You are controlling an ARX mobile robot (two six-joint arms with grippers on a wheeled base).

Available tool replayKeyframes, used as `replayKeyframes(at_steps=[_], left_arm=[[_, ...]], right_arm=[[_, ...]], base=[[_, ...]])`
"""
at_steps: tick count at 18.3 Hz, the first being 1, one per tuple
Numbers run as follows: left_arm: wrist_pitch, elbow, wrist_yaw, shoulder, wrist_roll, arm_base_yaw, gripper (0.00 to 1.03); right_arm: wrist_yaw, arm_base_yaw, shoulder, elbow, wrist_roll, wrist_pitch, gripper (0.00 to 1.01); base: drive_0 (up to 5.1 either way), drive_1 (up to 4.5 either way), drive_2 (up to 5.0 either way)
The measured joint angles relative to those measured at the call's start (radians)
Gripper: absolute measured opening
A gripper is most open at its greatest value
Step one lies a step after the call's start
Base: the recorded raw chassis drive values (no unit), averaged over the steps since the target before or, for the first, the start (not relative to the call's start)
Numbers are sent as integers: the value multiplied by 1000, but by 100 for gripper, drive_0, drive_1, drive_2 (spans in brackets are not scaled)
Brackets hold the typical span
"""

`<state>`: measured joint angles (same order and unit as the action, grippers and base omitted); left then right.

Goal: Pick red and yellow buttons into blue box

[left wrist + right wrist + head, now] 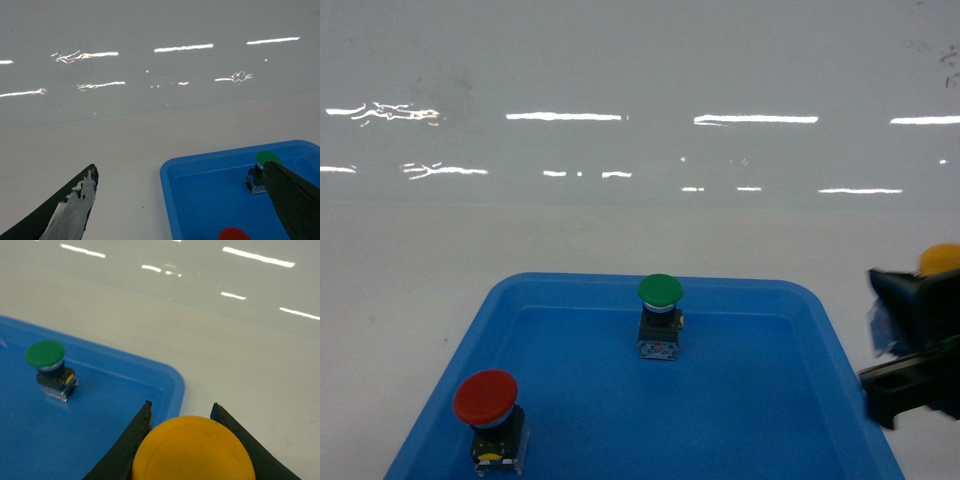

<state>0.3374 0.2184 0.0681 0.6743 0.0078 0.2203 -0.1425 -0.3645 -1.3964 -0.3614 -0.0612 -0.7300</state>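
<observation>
Right end effector (182,412) is cut off at the frame edge in the head view; its black fingers grip the yellow button (192,449), smooth dome cap filling the gap, switch block hidden below. It sits just outside the tray's right rim. Left end effector (180,200) spread wide, holding nothing; one finger (75,205) has scuffed, worn pale tape. Red button (486,396) stands upright in the shallow blue tray (570,287) at front left, glossy dome on a black block, partly cropped. Green button (660,292) stands near the tray's back wall. Glossy white table (620,230) shows glare streaks. The blue box is in view.
</observation>
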Motion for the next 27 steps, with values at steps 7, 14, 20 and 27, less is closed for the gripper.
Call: replayKeyframes(at_steps=[7,14,20,27], left_arm=[[0,0,0,0,0,0,98],[-1,0,0,0,0,0,98],[-5,9,51,112,-36,94,98],[56,90,53,450,-84,195,98]], right_arm=[[-215,95,784,232,-10,322,32],[-227,61,1149,270,-7,603,32],[-228,61,1149,272,-7,603,32],[-228,61,1149,272,-7,603,32]], base=[[0,0,0],[0,0,0],[0,0,0],[0,0,0]])
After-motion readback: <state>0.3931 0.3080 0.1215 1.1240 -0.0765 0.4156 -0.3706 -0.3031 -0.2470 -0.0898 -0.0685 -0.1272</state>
